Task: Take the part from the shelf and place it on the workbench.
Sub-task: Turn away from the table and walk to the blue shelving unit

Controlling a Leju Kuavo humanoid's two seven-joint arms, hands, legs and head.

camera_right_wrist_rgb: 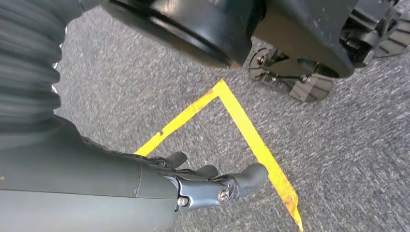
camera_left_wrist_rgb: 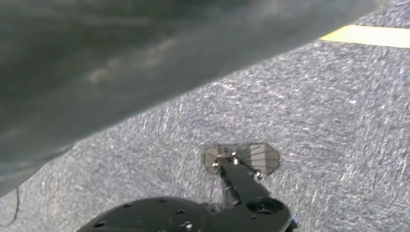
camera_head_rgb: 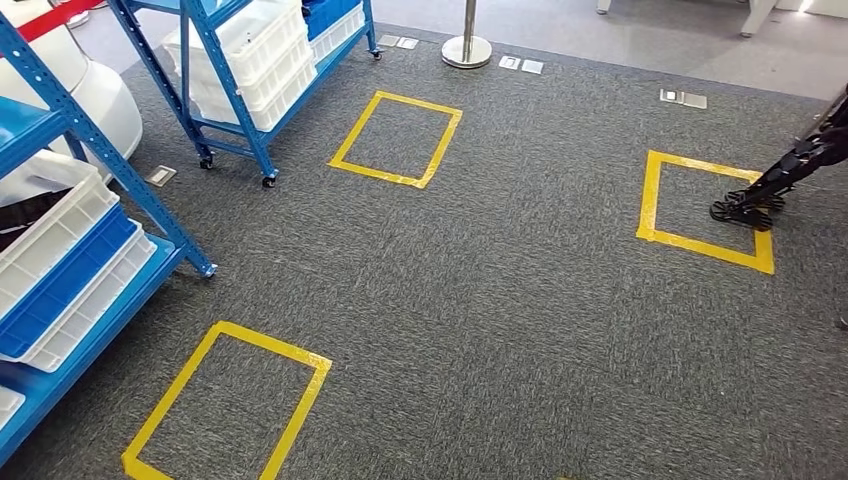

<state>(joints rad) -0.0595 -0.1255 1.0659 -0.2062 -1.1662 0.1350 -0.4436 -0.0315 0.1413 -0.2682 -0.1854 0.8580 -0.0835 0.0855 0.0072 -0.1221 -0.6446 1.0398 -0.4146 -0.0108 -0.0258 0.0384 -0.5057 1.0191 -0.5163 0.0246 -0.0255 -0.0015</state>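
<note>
Grey carpet floor (camera_head_rgb: 520, 300) marked with yellow tape squares (camera_head_rgb: 395, 138); blue metal shelves (camera_head_rgb: 60, 250) hold white plastic bins (camera_head_rgb: 255, 55); right hand (camera_right_wrist_rgb: 212, 181) empty, fingers loosely apart; left hand's fingers can't be told

No readable text in any view.
You have no words, numbers, labels or brand marks to read here: the yellow tape squares (camera_head_rgb: 397, 139) on the grey carpet (camera_head_rgb: 520, 300) carry no lettering, and the white and blue bins (camera_head_rgb: 60, 270) on the blue shelf (camera_head_rgb: 100, 150) show plain, unmarked faces from where you look.
</note>
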